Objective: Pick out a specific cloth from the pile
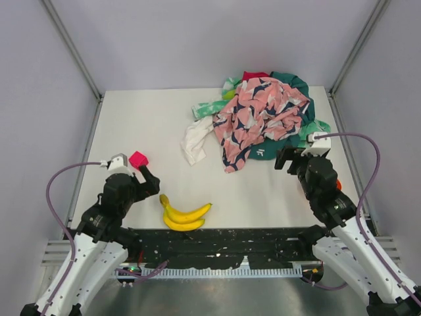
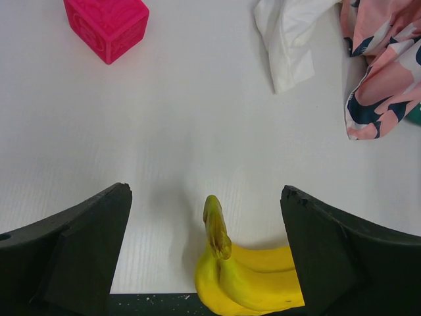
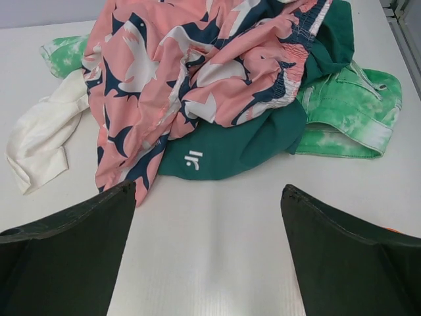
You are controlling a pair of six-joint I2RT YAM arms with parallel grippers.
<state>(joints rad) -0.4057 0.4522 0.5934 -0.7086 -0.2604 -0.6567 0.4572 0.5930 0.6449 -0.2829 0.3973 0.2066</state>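
The pile (image 1: pixel 263 112) lies at the table's back right: a pink cloth with navy-white pattern on top, dark teal (image 3: pixel 230 148) under its near edge, mint-green print (image 3: pixel 345 112) at both sides, red at the back, white (image 1: pixel 195 141) at the left. Only a small lime-green patch (image 1: pixel 229 94) of the cloth shows at the pile's far left edge; the rest is buried. My right gripper (image 1: pixel 291 160) is open and empty, just in front of the teal cloth (image 3: pixel 207 187). My left gripper (image 1: pixel 148 179) is open and empty over the banana stem (image 2: pixel 204 191).
A banana bunch (image 1: pixel 186 216) lies near the front edge, its stem (image 2: pixel 217 227) between my left fingers. A pink cube (image 1: pixel 138 159) sits beside the left gripper and shows in the left wrist view (image 2: pixel 106 26). A small orange object (image 1: pixel 339 184) sits by the right arm.
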